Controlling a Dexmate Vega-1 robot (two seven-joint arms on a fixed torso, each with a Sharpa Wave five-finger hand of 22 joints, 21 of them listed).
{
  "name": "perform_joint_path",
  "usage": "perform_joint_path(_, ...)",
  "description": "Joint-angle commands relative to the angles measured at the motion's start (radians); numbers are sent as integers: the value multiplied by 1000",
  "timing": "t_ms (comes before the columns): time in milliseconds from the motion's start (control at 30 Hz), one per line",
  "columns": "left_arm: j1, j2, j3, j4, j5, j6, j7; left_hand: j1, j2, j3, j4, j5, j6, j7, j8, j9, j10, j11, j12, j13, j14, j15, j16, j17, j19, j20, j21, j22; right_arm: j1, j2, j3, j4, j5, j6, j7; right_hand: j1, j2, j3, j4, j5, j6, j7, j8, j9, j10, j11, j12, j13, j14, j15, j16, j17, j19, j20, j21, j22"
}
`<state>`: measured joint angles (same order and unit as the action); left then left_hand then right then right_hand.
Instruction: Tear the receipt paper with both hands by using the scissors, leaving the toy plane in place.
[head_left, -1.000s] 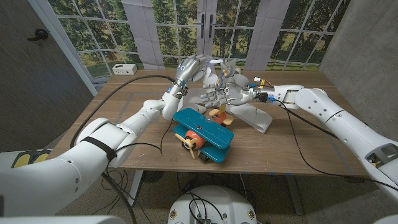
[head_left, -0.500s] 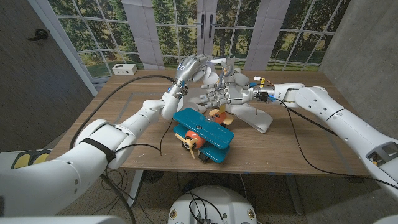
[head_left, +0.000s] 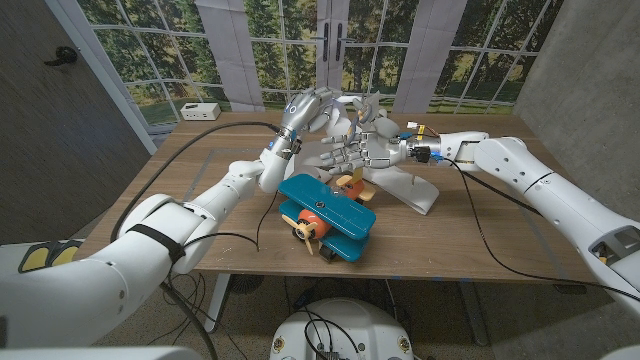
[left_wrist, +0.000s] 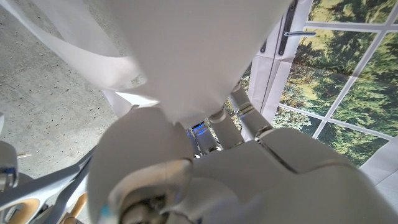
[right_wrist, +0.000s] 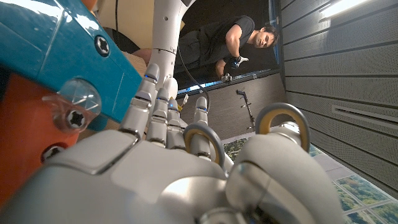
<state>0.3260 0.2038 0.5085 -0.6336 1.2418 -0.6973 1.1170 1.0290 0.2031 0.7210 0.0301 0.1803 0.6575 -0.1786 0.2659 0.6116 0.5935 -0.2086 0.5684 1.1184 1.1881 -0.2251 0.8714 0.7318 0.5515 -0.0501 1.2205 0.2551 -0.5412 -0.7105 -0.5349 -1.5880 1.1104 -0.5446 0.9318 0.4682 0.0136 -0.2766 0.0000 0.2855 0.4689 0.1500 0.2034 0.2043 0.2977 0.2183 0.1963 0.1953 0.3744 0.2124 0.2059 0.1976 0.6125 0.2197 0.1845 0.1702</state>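
The right hand (head_left: 352, 155) hangs just behind the toy plane (head_left: 325, 214), and in the right wrist view its fingers pass through the grey loops of the scissors (right_wrist: 239, 134), so it grips them. The left hand (head_left: 312, 108) is raised behind it at the far middle of the table; the left wrist view shows a white sheet, apparently the receipt paper (left_wrist: 186, 56), rising from its closed fingers, so it appears to pinch the paper. White paper lies beside the right hand. Both hands work close over the plane: I judge a low sweep of the right hand or its cable could nudge the toy, and a slack paper could fold between the blades instead of parting. The wooden table (head_left: 470, 250) stands before a backdrop of windows and trees; a small white box (head_left: 199, 110) sits at its far left corner.
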Motion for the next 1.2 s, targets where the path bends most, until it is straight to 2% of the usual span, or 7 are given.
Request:
perform_joint_path(33, -5, 0, 5, 3, 8, -5, 0, -8, -3, 7, 0, 5, 10, -3, -3, 3, 9, -1, -2, 1, -2, -1, 8, 3, -7, -77, 5, 2, 2, -4, -3, -1, -1, -11, -8, -5, 8, 0, -7, 4, -12, 61, -1, 3, -5, -1, -2, 2, -1, 0, 3, 4, -2, -3, 3, 1)
perform_joint_path(333, -5, 6, 17, 3, 10, -9, 0, -9, -3, 7, -1, 5, 14, -7, -6, 0, 10, 0, -5, 1, -3, -1, 12, 2, -10, -77, 8, 0, -5, -6, 6, -1, 4, -5, -14, -1, 12, 4, -11, 4, -11, 61, 0, 4, -1, -1, -1, 2, 1, 0, 3, 4, -1, -3, 3, 1)
perform_joint_path(533, -3, 9, 19, -1, 12, -11, 0, -11, -3, 8, -1, 5, 18, -8, -8, -1, 12, -1, -6, 2, -6, -1, 12, -2, -12, -77, 10, -2, -9, -7, 7, -7, 6, -5, -18, 19, 22, 13, -31, -2, 24, 61, 8, 12, 27, 0, -1, 2, 18, 0, 3, 3, 2, -3, 3, 1)
perform_joint_path(700, -1, 11, 17, -5, 17, -14, 0, -12, -3, 9, 0, 6, 23, -10, -9, -2, 12, -1, -9, 1, -7, -1, 14, -2, -13, -79, 9, -4, -12, -11, 9, -15, 7, -10, -30, 66, 52, 49, -68, -36, 73, 60, 12, 30, 48, 0, 0, 2, 27, 0, 3, 3, 2, -3, 3, 1)
perform_joint_path(967, 3, 14, 14, -14, 24, -19, 0, -13, -3, 9, 0, 6, 26, -11, -11, -4, 14, -1, -10, 2, -8, -1, 17, -3, -14, -79, 11, -6, -12, -16, 1, -22, 2, -18, -29, 90, 55, 72, -90, -46, 105, 59, 17, 42, 76, 0, 2, 3, 29, 0, 2, 2, 3, -3, 3, 1)
perform_joint_path(1000, 4, 14, 14, -15, 24, -20, 0, -12, -3, 10, -2, 6, 25, -13, -13, -4, 13, 0, -11, 1, -10, -1, 16, -5, -14, -78, 12, -7, -11, -17, 0, -22, 1, -17, -28, 107, 60, 84, -99, -50, 113, 59, 18, 45, 82, 0, 1, 4, 31, 0, 2, 2, 1, -3, 3, 0)
perform_joint_path(1200, 9, 14, 10, -23, 28, -23, 0, -14, -3, 9, -1, 6, 28, -12, -14, -6, 16, -1, -12, 2, -9, -1, 20, -5, -16, -79, 15, -7, -14, -22, 1, -32, 3, -26, -42, 145, 68, 118, -111, -63, 140, 58, 21, 60, 105, -1, 2, 4, 44, -1, 3, 1, 2, -3, 0, -2)
